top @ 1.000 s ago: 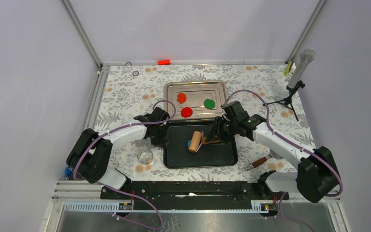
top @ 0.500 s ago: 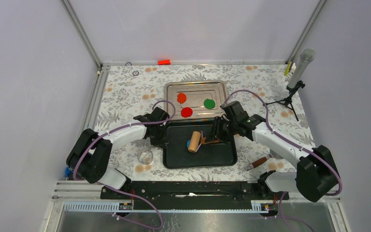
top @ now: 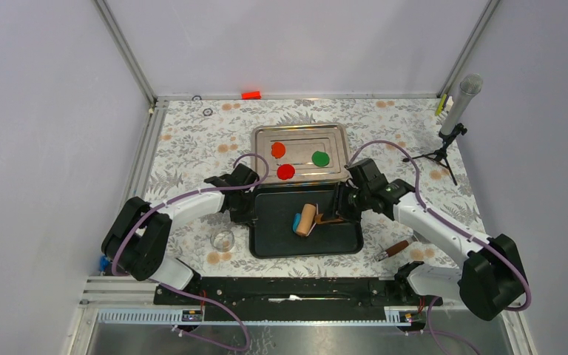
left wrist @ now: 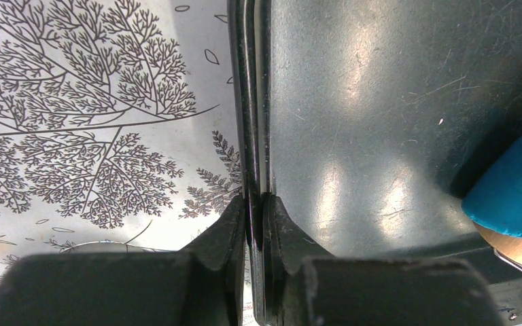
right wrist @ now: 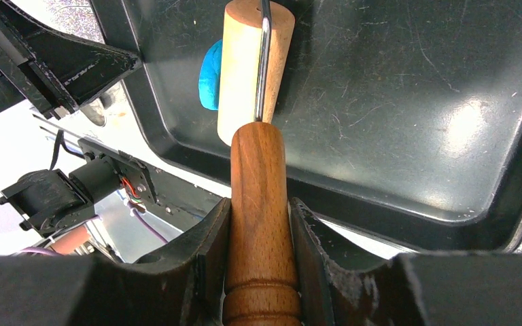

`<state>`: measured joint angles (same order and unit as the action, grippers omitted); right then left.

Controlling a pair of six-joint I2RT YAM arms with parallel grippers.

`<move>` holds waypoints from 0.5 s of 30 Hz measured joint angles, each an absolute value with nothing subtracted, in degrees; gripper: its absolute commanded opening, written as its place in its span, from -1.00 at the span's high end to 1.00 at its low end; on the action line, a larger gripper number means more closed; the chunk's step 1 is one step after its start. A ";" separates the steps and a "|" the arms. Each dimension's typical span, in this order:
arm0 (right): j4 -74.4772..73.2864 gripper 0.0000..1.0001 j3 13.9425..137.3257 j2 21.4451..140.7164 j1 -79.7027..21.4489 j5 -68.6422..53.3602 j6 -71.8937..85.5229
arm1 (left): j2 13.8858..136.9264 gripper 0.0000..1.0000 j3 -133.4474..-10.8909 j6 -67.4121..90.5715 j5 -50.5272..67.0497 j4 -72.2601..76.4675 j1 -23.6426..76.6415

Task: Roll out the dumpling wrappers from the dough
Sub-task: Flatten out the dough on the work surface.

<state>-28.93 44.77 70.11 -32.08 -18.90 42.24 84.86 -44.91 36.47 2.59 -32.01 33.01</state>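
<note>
**Blue dough pinned under roller in black tray; both claws engaged**

Dough [right wrist: 209, 73]: bright blue, smooth, a thick soft lump with a rounded edge. Only the part bulging out along the left side of the roller [right wrist: 245, 64] is visible; the rest lies beneath the drum, so its full outline and long axis cannot be determined. It sits on the floor of the black tray [top: 340, 238], left of centre.

Roller: pale wooden drum. Its long axis runs roughly near to far, with the far end tilted slightly right. The darker wooden handle [right wrist: 262, 224] extends rightward from it.

Right claw [right wrist: 258, 210]: clenched on the wooden handle, one finger on each side.

Left claw [left wrist: 255, 204]: pinched tight on the left rim of the black tray.

Dumpling wrappers: three small flat discs, orange [top: 278, 149], red [top: 286, 171] and green [top: 320, 157], lying apart from one another in the metal tray [top: 299, 128], which sits just beyond the black tray on the floral bench [top: 192, 148].
</note>
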 measured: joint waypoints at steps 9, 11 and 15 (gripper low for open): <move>-29.26 1.00 49.04 75.83 -31.86 -20.71 42.24 | 84.86 1.00 -44.91 36.42 2.46 -32.18 32.93; -29.23 1.00 49.39 76.38 -31.86 -20.88 42.24 | 84.86 1.00 -44.93 36.40 2.44 -32.23 32.93; -28.80 1.00 48.97 76.38 -31.83 -21.04 42.24 | 84.86 1.00 -44.97 36.27 2.44 -32.25 32.93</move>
